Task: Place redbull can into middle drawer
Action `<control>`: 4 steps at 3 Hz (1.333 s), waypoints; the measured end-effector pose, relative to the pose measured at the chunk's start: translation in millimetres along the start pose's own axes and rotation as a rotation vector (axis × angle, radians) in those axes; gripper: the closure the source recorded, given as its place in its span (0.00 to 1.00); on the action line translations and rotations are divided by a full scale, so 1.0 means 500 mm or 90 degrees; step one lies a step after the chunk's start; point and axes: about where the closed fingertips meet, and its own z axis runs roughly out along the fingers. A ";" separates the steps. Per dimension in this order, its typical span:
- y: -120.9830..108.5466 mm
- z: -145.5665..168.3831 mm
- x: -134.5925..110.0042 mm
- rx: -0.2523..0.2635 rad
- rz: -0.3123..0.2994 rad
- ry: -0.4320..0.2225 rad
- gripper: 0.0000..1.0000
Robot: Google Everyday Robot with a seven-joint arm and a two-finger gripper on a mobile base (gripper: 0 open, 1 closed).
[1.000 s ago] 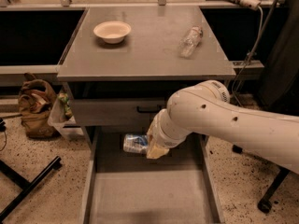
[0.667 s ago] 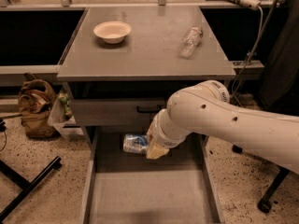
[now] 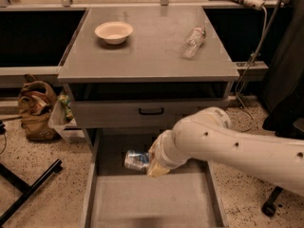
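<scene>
The redbull can [image 3: 135, 160] is silver and blue, lying sideways in my gripper [image 3: 153, 163] over the back part of the open middle drawer [image 3: 152, 203]. The gripper is shut on the can's right end; the white arm [image 3: 237, 146] comes in from the right and hides the wrist. The drawer is wide, grey and pulled far out from the cabinet toward the camera. The can appears to hang slightly above the drawer's base.
On the cabinet top [image 3: 147, 56] stand a white bowl [image 3: 114, 32] and a clear plastic bottle [image 3: 192, 42] lying on its side. A grey drawer with a black handle [image 3: 151, 111] sits above. A brown bag [image 3: 35, 109] and black stand legs [image 3: 28, 189] are at left.
</scene>
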 end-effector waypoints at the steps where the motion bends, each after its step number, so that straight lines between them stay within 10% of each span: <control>1: 0.071 0.072 0.001 0.016 -0.014 -0.003 1.00; 4: 0.076 0.156 -0.027 0.059 -0.042 -0.015 1.00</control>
